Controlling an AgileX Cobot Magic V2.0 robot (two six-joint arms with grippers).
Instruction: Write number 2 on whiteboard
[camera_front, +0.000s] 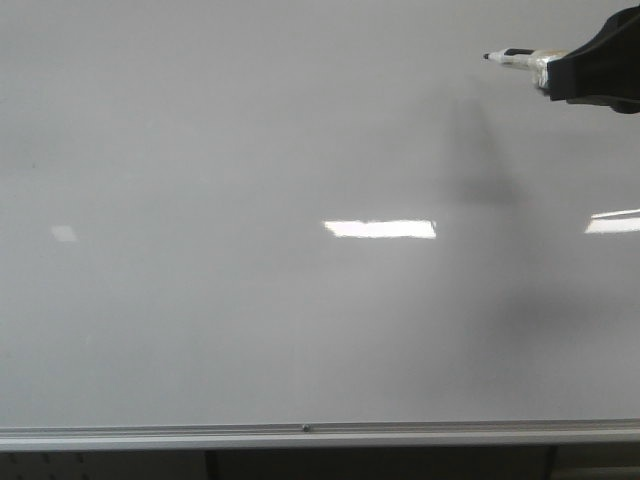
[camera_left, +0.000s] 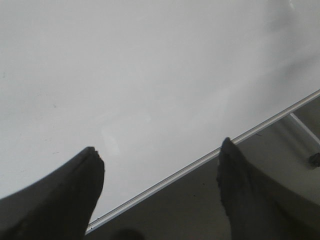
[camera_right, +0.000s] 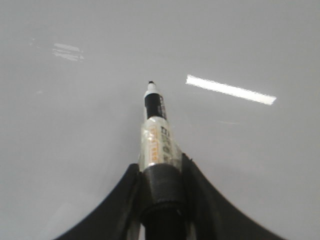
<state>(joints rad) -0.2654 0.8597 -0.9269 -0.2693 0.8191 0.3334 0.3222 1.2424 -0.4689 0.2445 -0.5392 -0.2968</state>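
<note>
The whiteboard (camera_front: 250, 150) is a large glossy white-grey board that fills the front view, with a silver rail (camera_front: 300, 433) along its near edge. No number 2 shows on it. My right gripper (camera_front: 585, 70) enters at the upper right and is shut on a marker (camera_front: 520, 58), whose black tip points left, held above the board. In the right wrist view the marker (camera_right: 156, 135) sticks out between the shut fingers (camera_right: 160, 185) over the bare board (camera_right: 75, 125). My left gripper (camera_left: 160, 150) is open and empty over the board's rail (camera_left: 200, 162).
Bright rectangular light reflections (camera_front: 380, 229) lie on the board's middle and right. The marker's shadow (camera_front: 490, 190) falls on the board below the right gripper. A dark space (camera_front: 380, 465) lies under the rail.
</note>
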